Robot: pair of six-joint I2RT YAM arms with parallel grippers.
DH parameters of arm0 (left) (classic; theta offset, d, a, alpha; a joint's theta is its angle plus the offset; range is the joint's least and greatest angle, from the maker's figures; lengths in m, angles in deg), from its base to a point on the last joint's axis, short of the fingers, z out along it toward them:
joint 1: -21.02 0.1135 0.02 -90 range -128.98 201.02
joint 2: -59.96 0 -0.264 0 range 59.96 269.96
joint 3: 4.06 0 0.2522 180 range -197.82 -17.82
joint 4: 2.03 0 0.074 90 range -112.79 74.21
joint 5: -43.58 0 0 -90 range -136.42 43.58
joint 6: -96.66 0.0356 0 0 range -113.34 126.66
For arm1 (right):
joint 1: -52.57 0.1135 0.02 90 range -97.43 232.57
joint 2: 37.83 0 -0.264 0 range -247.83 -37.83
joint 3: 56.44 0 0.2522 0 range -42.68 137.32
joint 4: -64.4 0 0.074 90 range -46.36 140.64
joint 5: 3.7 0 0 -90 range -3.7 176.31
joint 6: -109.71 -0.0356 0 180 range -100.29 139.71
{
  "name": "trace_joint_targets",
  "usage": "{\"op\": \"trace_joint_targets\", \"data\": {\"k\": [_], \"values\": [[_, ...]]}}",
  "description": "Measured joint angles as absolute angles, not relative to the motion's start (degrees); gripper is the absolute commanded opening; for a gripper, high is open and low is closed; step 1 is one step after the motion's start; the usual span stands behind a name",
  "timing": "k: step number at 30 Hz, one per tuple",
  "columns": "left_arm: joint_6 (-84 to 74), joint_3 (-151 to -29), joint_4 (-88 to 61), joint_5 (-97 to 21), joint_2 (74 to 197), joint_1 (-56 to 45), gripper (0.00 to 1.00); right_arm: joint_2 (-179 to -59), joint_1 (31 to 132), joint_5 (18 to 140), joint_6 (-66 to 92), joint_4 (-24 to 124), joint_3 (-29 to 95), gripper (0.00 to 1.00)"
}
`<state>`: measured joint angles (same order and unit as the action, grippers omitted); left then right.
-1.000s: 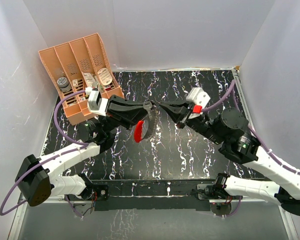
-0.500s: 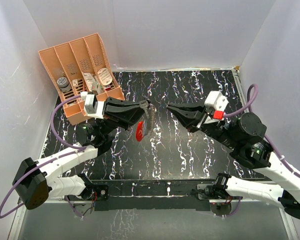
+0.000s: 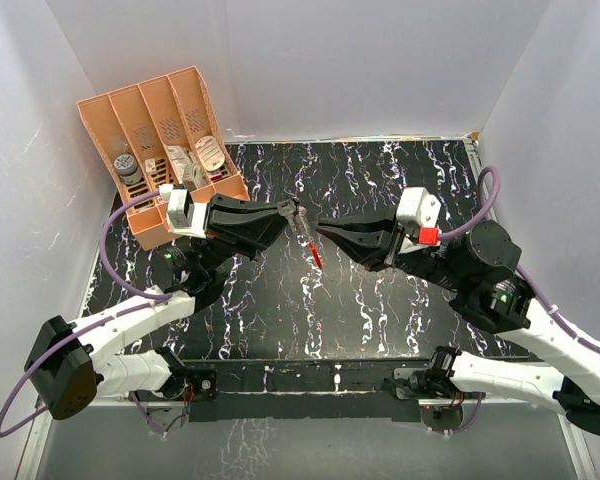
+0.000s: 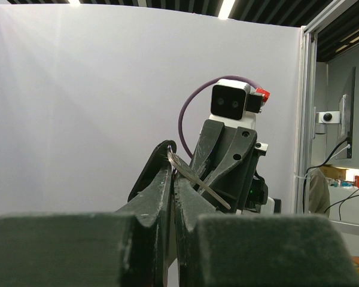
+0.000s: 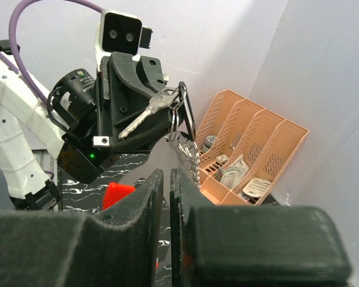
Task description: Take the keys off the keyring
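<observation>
Marbled tabletop below keyring in left gripper

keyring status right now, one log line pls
left tool: shut on metal ring | keyring: hangs from left tool, midair | right tool: nearly closed at keyring, grip unclear | step: key not yet off

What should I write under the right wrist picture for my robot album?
Left jaws hold up a silver key and thin metal ring before a peach plastic slotted organiser.
</observation>
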<state>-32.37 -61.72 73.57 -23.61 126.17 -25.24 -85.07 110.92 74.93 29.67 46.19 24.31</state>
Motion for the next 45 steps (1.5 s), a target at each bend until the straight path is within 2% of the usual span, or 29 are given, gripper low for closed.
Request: {"op": "trace_joint_targets", "data": {"k": [20, 27, 45], "values": [[-33.9, -61.6, 74.2, -23.7, 127.3, -25.2, 0.0, -87.5, 110.9, 72.2, 30.1, 56.9, 24.3, 0.12], [-34.4, -61.6, 74.2, -23.7, 127.3, -25.2, 0.0, -88.1, 110.9, 72.0, 30.2, 57.7, 24.3, 0.18], [-34.9, -61.6, 74.2, -23.5, 127.3, -25.2, 0.0, -89.7, 110.9, 72.8, 30.3, 59.1, 23.8, 0.22]]}}
